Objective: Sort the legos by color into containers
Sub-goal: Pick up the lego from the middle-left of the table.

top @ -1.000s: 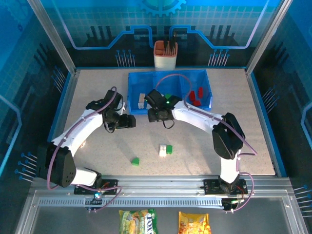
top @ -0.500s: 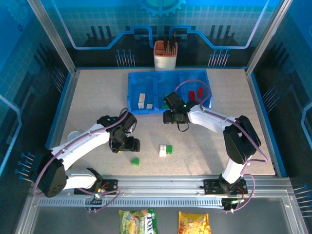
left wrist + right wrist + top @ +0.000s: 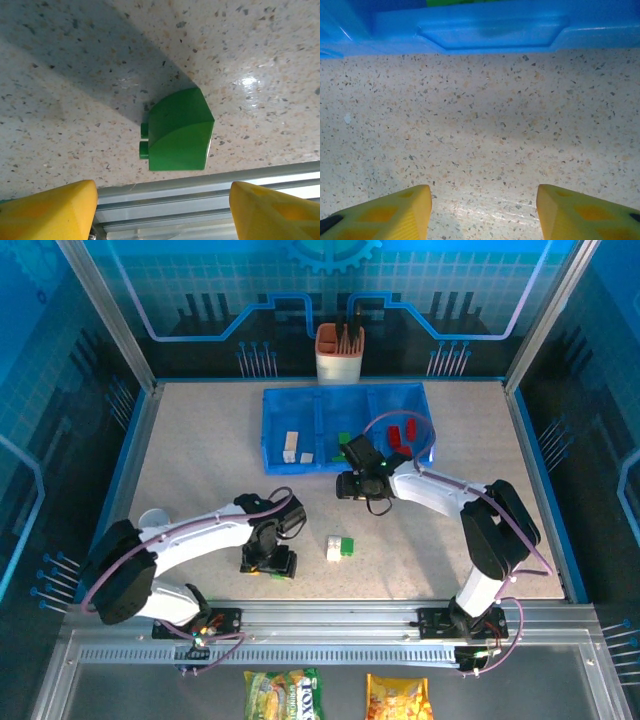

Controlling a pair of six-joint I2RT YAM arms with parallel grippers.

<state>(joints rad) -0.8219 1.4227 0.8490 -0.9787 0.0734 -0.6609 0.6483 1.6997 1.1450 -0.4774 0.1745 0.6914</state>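
A green lego (image 3: 177, 131) lies on the speckled table just ahead of my left gripper (image 3: 162, 215), whose yellow fingers (image 3: 47, 210) stand open on either side below it, apart from it. In the top view my left gripper (image 3: 268, 560) hangs near the table's front edge. A white lego (image 3: 333, 551) and a green lego (image 3: 346, 545) sit together mid-table. The blue containers (image 3: 275, 415) hold white legos (image 3: 290, 445) on the left, a green one (image 3: 343, 438) in the middle and red ones (image 3: 400, 433) on the right. My right gripper (image 3: 347, 485) is open and holds nothing, just in front of the containers' near wall (image 3: 490, 30).
An orange-and-white holder cup (image 3: 340, 352) stands behind the tray. A metal rail (image 3: 200, 200) runs along the table's front edge right under my left fingers. Snack packets (image 3: 285, 695) lie beyond the rail. Bare table (image 3: 485, 140) stretches in front of the right gripper.
My left arm has swung from beside the tray down to the front edge, over the lone green lego. My right gripper has moved right along the tray's near wall and a little lower.
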